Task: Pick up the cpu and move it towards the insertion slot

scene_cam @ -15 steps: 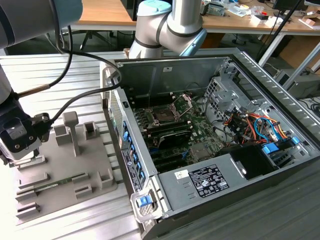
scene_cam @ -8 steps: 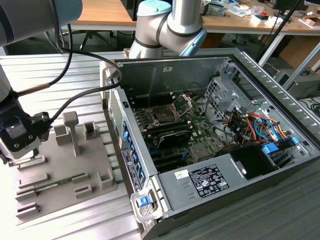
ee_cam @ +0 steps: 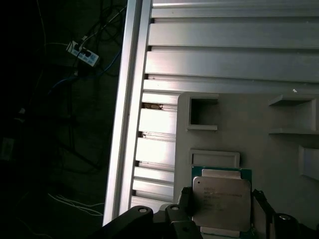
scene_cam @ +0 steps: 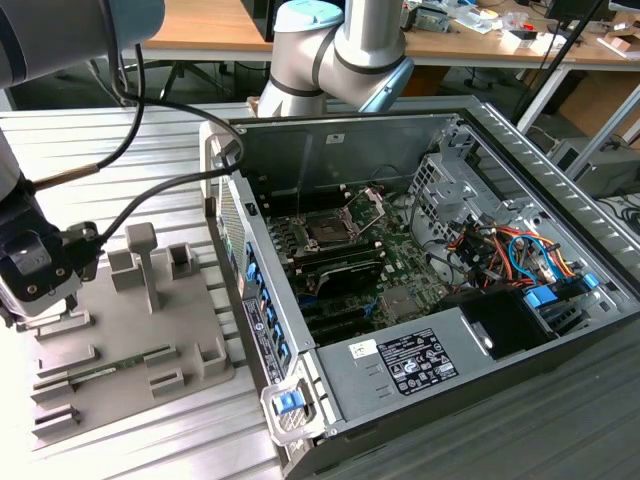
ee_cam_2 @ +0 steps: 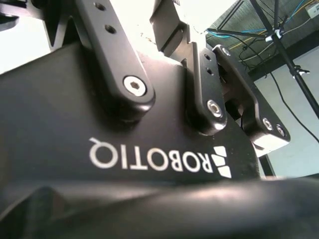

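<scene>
Looking at the first wrist view, you find the pincer (ee_cam: pixel 223 200) set around the cpu (ee_cam: pixel 221 205), which is held above the grey holder plate (ee_cam: pixel 279 164), well apart from the insertion slot (scene_cam: pixel 326 231); the pincer clamps it.

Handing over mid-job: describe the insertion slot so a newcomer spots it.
Inside the open grey metal computer case lies a green circuit board. On it, the insertion slot is the square dark socket with a silver frame and raised metal bracket. Neighbouring black memory slots are long and narrow.
</scene>
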